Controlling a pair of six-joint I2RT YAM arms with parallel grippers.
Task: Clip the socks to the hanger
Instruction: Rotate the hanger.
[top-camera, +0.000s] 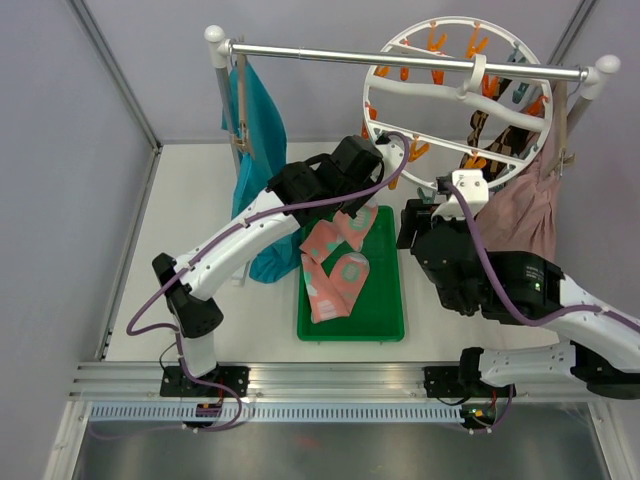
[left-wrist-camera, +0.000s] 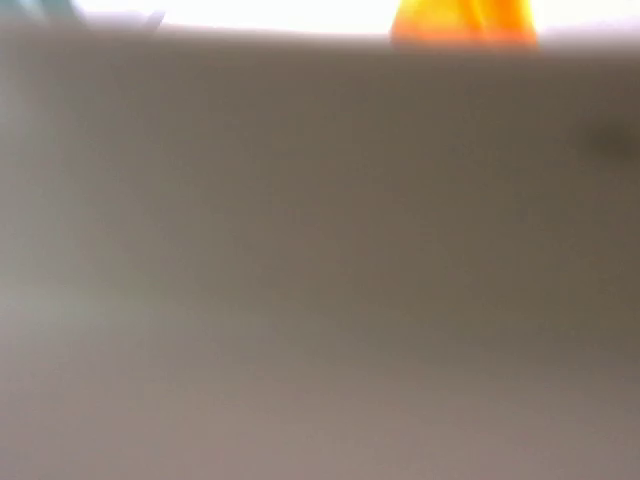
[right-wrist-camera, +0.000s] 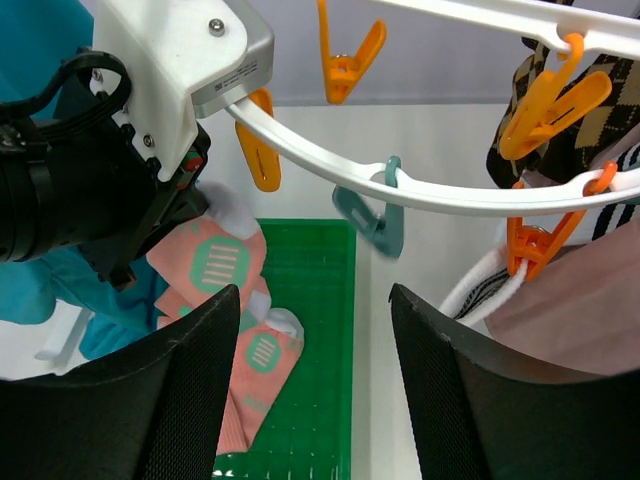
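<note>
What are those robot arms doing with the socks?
Two robot arms are pegging socks onto the big round white plastic drying ring. The left gripper, jaws shut, is up at its rim; the right gripper hovers below a teal clip, jaws open. Pink patched socks lie in the green plastic tray.

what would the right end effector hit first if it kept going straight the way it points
Probably the teal clip hanging from the hanger, just ahead of the open right end effector. Depth is unclear: passing under it, the green tray comes next.
</note>
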